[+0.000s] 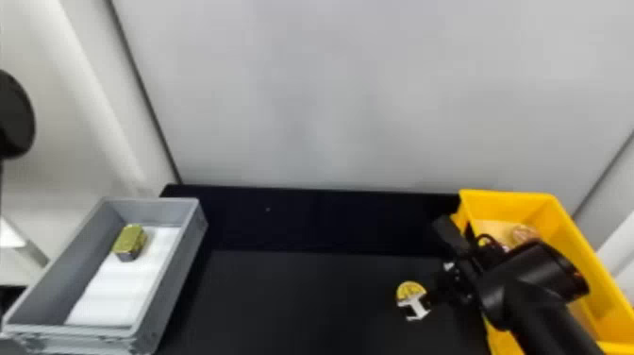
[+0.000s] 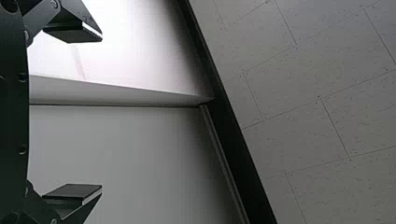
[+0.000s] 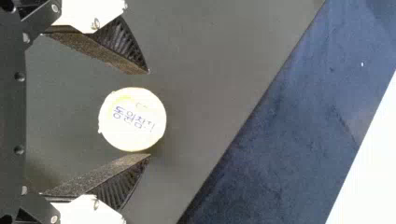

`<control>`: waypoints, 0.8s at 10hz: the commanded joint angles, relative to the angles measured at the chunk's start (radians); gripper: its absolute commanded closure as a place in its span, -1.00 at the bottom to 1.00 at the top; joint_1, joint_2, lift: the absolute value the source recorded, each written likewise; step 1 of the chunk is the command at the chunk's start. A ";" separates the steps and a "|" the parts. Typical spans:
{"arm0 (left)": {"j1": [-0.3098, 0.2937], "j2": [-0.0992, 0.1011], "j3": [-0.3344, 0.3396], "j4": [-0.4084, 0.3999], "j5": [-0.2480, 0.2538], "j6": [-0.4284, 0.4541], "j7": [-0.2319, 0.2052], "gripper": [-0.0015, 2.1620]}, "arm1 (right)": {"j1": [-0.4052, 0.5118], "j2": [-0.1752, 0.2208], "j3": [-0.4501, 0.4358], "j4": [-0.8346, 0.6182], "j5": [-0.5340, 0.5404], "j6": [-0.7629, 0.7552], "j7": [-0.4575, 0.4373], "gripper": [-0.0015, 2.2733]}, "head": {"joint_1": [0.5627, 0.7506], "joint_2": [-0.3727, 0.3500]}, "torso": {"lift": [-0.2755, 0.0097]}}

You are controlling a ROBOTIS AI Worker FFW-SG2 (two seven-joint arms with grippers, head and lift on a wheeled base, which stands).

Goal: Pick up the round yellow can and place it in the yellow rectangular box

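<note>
Right tool (image 1: 431, 288) is standing wide, its two fingers spread and the round yellow can (image 1: 410, 289) sitting between them on the dark bench (image 1: 302, 302). Head view is hiding part of the can behind a white piece of the nearer finger, and the black fingers are blending into the dark surface. Wrist view is showing the can's pale, printed lid in full, round side out; it is lying just beside one finger, contact hard to judge, with a plain gap to the other. Right arm (image 1: 547, 316) is coming in from the bottom edge, slanting inward over the yellow rectangular box (image 1: 507, 203), its tool end hanging past the box's inner side. That arm is covering a good part of the box; a rounded pinkish item (image 1: 524, 233) inside is showing only partly, its kind unclear. The box's near right corner is running out of frame. Left arm (image 1: 15, 113) is waiting at the left edge, mostly cut off, its tool (image 2: 100, 113) gaping wide with nothing between the fingers.
</note>
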 commanded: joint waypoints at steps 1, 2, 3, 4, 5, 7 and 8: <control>0.000 -0.001 -0.001 0.001 0.000 -0.002 0.002 -0.87 | -0.007 0.002 0.005 0.024 0.000 -0.014 -0.005 -0.84 | 0.07 0.18 | 0.86; 0.000 -0.003 -0.001 0.001 0.000 -0.002 0.002 -0.87 | -0.009 0.005 0.007 0.030 0.000 -0.018 -0.006 -0.84 | 0.07 0.18 | 0.86; 0.000 -0.003 -0.001 0.003 0.000 -0.003 0.002 -0.87 | -0.010 0.003 0.011 0.038 0.000 -0.023 -0.006 -0.84 | 0.07 0.18 | 0.86; 0.000 -0.003 -0.001 0.003 0.000 -0.005 0.002 -0.87 | -0.012 0.003 0.014 0.039 0.001 -0.023 -0.006 -0.84 | 0.07 0.18 | 0.86; 0.000 -0.003 -0.002 0.003 0.000 -0.005 0.002 -0.87 | -0.013 0.002 0.018 0.041 0.001 -0.023 -0.008 -0.83 | 0.07 0.18 | 0.86; -0.002 -0.003 0.001 0.003 0.000 -0.005 0.002 -0.87 | -0.013 0.000 0.024 0.044 0.001 -0.017 -0.008 -0.79 | 0.07 0.18 | 0.86; 0.000 -0.003 0.001 0.003 0.000 -0.006 0.002 -0.87 | -0.018 -0.003 0.034 0.041 0.001 -0.005 -0.009 -0.63 | 0.07 0.18 | 0.86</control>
